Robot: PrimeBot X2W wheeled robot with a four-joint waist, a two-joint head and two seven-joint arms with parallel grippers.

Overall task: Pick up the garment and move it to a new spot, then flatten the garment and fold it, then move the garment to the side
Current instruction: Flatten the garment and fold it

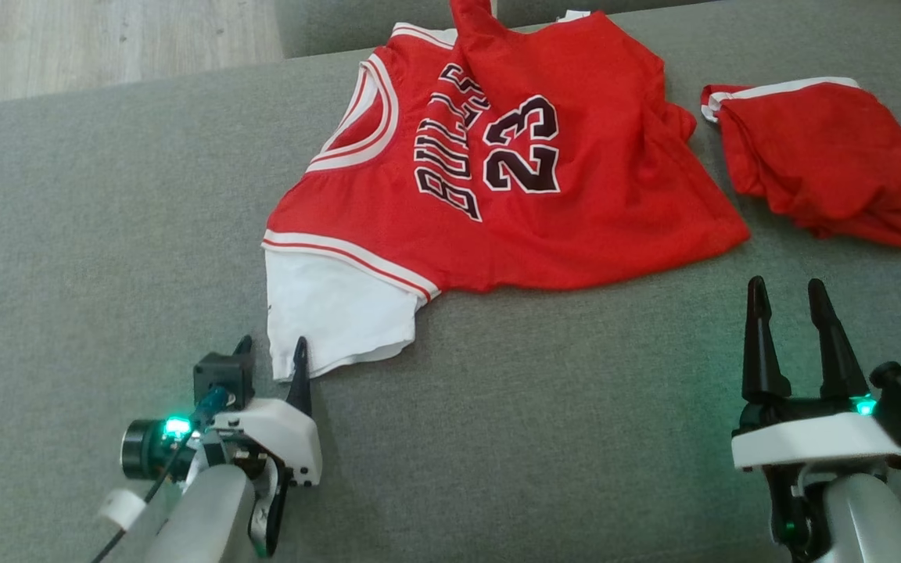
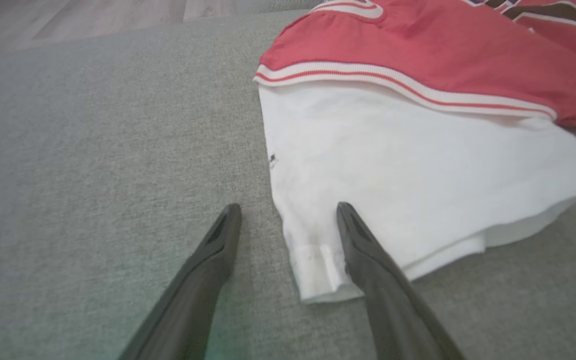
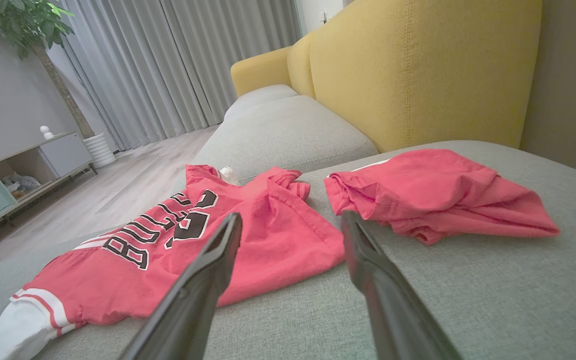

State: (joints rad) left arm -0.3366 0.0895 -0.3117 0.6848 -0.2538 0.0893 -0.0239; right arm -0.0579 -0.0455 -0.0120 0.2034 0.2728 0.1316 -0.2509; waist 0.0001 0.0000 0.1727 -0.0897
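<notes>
My left hand [image 1: 272,342] sits low over the grey sofa seat [image 1: 91,234], fingers spread wide and gripping nothing. They straddle the near corner of the white sleeve [image 1: 333,313], but I can't tell whether they touch it. The jersey [image 1: 529,203] lies mid-seat, number up, mostly spread but rumpled, with an upper strap flopped across its chest. Just to its right, apart from it, is a red bundle [image 1: 826,156]. My right hand [image 1: 786,283] hovers released and empty, short of the jersey's hem corner.

I'd judge we're early: nothing is gripped or folded, so the flattening, folding and moving aside remain. I can't tell whether the first relocation is done.

The left wrist view gives me the sleeve's doubled hem and a small dark speck, only faint in the head view. The right wrist view adds the yellow backrest [image 3: 418,75] and curtains [image 3: 168,60], and shows the bundle heaped rather than flat.
</notes>
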